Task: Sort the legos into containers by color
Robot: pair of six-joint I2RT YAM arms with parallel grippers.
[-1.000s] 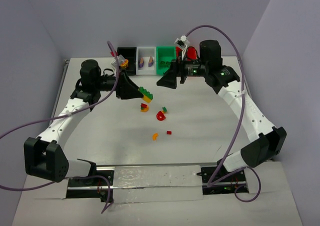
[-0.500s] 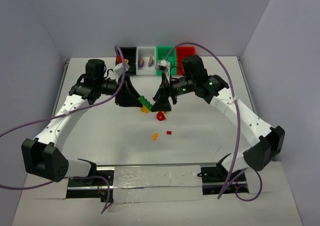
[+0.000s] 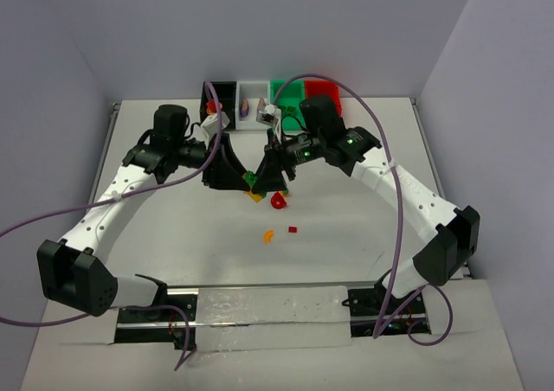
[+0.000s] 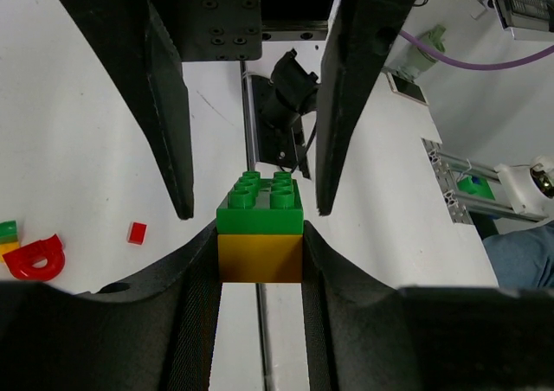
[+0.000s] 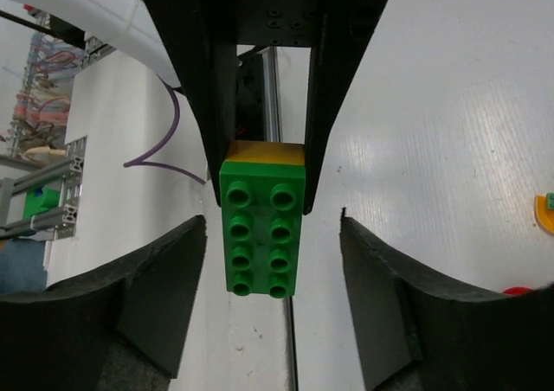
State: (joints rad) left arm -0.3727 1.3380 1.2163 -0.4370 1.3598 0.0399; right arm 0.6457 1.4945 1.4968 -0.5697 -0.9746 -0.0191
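Observation:
My left gripper (image 4: 260, 235) is shut on the yellow brick (image 4: 260, 258) of a two-brick lego stack held above the table. A green eight-stud brick (image 5: 264, 227) tops the stack. My right gripper (image 5: 270, 228) faces it, jaws open on either side of the green brick, with gaps on both sides. From above, the two grippers meet at the stack (image 3: 251, 180). A red curved lego (image 3: 278, 201), an orange curved lego (image 3: 268, 235) and a tiny red lego (image 3: 293, 229) lie on the table. At the back stand the black (image 3: 222, 90), white (image 3: 252, 89), green (image 3: 282, 89) and red (image 3: 325, 89) containers.
In the left wrist view a small green-and-yellow piece (image 4: 7, 233) lies at the left edge beside the red curved lego (image 4: 35, 258). Purple cables (image 3: 381, 140) arc over both arms. A metal rail (image 3: 268, 304) runs along the near table edge.
My right arm has swung from the back bins down and left to the stack, and its jaws have narrowed. My left gripper has shifted slightly toward the near table edge, still holding the stack.

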